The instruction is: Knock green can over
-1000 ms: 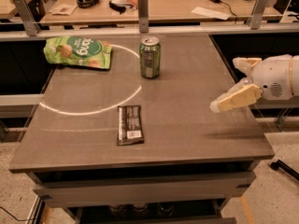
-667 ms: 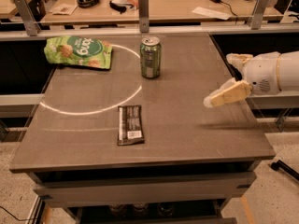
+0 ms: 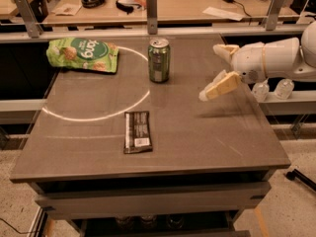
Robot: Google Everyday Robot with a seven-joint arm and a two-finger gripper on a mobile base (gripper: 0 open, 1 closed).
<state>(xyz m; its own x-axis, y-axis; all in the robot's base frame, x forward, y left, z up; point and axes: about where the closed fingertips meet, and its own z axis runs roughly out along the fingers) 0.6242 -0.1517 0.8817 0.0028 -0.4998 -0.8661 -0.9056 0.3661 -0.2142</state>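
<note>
The green can (image 3: 159,59) stands upright on the brown table (image 3: 197,147), at the back middle, with its silver top and pull-tab showing. My gripper (image 3: 210,73) reaches in from the right on a white arm and hovers above the table, to the right of the can and a little nearer the front. Its two tan fingers are spread apart and hold nothing. There is a clear gap between the fingertips and the can.
A flat green snack bag (image 3: 83,55) lies at the back left. A dark wrapped bar (image 3: 137,138) lies near the front middle. A metal rail with posts (image 3: 152,6) runs behind the table. Two small clear bottles (image 3: 260,90) stand off the table's right side.
My gripper has moved left across the table, closer to the green can. The can, bag and bar have not moved.
</note>
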